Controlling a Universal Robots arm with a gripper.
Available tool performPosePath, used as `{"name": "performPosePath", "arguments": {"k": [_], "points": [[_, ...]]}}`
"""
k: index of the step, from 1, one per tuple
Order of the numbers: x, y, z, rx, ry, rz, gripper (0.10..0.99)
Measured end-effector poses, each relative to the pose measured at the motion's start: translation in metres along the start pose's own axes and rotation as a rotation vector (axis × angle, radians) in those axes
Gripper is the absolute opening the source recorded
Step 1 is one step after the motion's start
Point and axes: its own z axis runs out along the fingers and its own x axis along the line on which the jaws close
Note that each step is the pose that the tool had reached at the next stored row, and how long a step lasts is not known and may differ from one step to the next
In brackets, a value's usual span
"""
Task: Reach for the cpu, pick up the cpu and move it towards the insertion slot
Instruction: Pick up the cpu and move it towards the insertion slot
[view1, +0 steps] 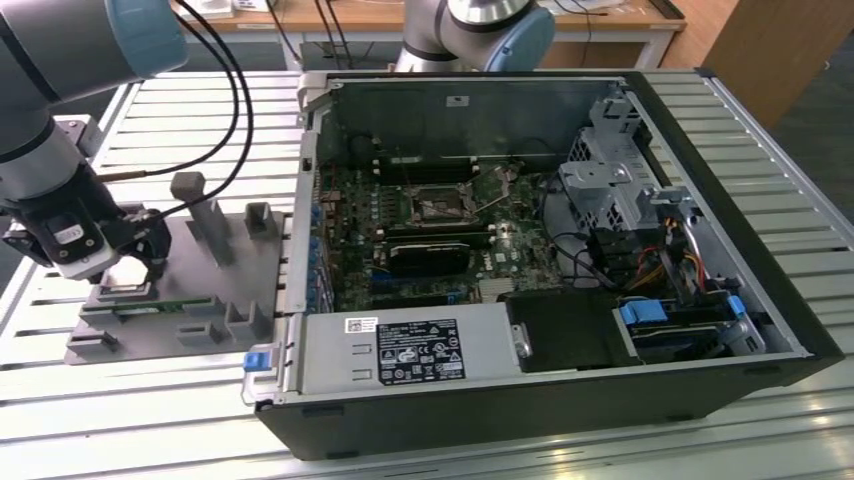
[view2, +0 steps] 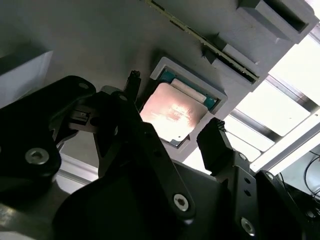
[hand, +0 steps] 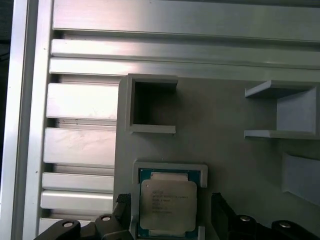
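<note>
Gripper (hand: 170, 214) jaws stand spread, 1 finger on each side of the cpu (hand: 167, 202), which lies flat in a square pocket near the grey fixture plate's (hand: 225, 150) edge. Well apart, the insertion slot (view1: 438, 205) sits inside the computer case (view1: 534, 412).

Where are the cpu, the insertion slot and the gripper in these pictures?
cpu (hand: 167, 206): first wrist view, middle of its silver top.
insertion slot (view1: 437, 203): exterior view, its dark centre.
gripper (view1: 130, 277): exterior view, midway between its fingertips.
</note>
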Motion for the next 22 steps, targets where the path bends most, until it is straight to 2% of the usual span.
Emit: {"name": "performPosePath", "arguments": {"k": [2, 4, 5, 6, 8, 15, 22], "points": [[0.0000, 0.0000, 0.0001, 0.000, -0.0001, 0.000, 0.718], [0.0000, 0.0000, 0.0001, 0.000, 0.0000, 0.000, 0.592], [0.0000, 0.0000, -0.0001, 0.000, -0.0002, 0.000, 0.592], [0.0000, 0.0001, -0.0007, 0.000, -0.0006, 0.000, 0.541], [-0.0001, 0.0002, -0.0033, 0.000, -0.0016, 0.000, 0.541], [0.0001, 0.0010, -0.0209, 0.000, -0.0016, 0.000, 0.541], [0.0002, 0.0011, -0.0229, 0.000, -0.0013, 0.000, 0.541]]}}
